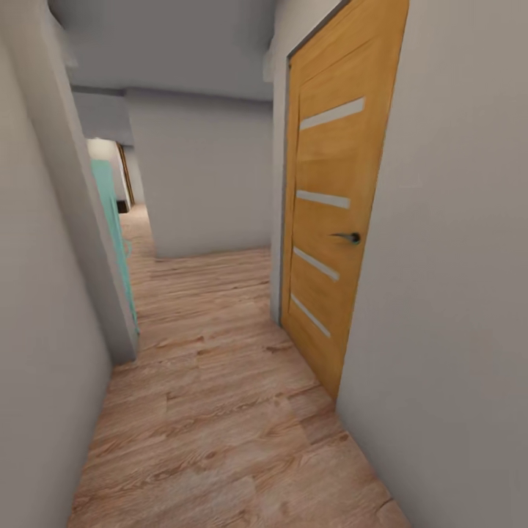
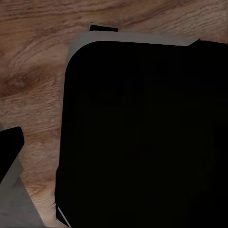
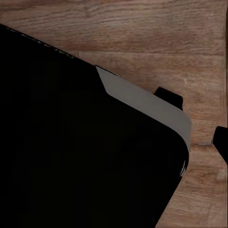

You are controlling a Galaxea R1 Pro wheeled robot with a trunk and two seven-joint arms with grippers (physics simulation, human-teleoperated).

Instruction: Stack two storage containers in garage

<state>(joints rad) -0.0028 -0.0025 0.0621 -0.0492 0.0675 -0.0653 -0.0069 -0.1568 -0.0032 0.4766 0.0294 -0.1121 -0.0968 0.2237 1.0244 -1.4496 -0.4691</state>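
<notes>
Here, narrow hallway, wood plank floor (image 1: 220, 411), orange door (image 1: 334, 213) at right, gripper states can't be told.

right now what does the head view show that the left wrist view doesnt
Head view alone: a hallway with grey walls, a closed orange wooden door with pale stripes and a dark handle, and a teal panel at the left corner.

Left wrist view alone: a large black rounded robot body with a grey edge, seen from above.

Both: the light wood plank floor.
</notes>
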